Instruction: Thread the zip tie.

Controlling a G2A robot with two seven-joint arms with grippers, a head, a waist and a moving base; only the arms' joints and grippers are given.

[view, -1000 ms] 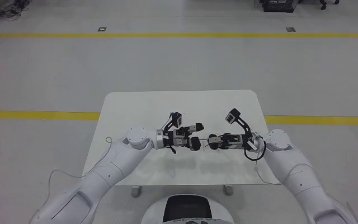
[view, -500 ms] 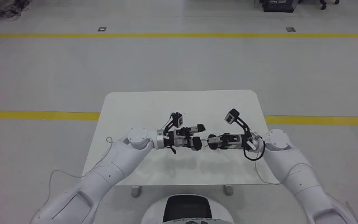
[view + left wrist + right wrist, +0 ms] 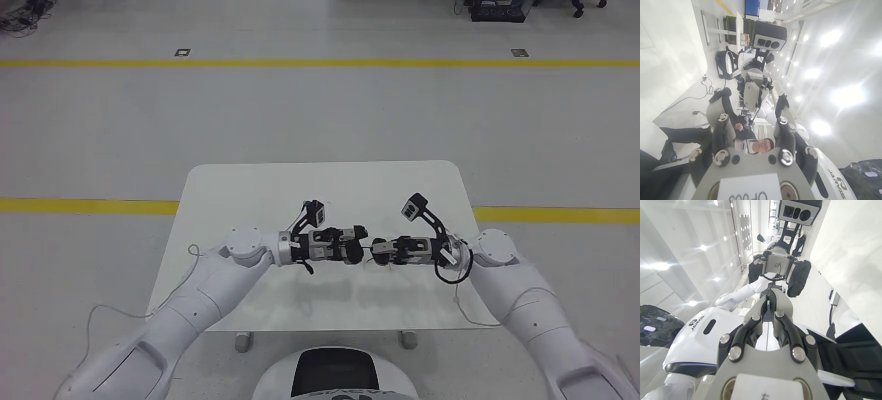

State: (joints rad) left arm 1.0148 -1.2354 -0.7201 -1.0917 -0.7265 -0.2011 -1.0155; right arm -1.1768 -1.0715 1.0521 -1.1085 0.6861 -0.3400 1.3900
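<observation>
Above the near half of the tabletop [image 3: 225, 200], about midway between its side edges, the two claws meet almost tip to tip, off the surface, probably so the zip tie [image 3: 754, 116] hangs free for threading. The right claw [image 3: 377, 248] has its fingers pinched on that thin dark strip, aimed at the left claw [image 3: 352, 246], whose fingers stand spread wide as if to receive it (my reading, no more). From the top view one gets the meeting place; the left wrist view adds the strip itself, the right wrist view the tight pinch.
</observation>
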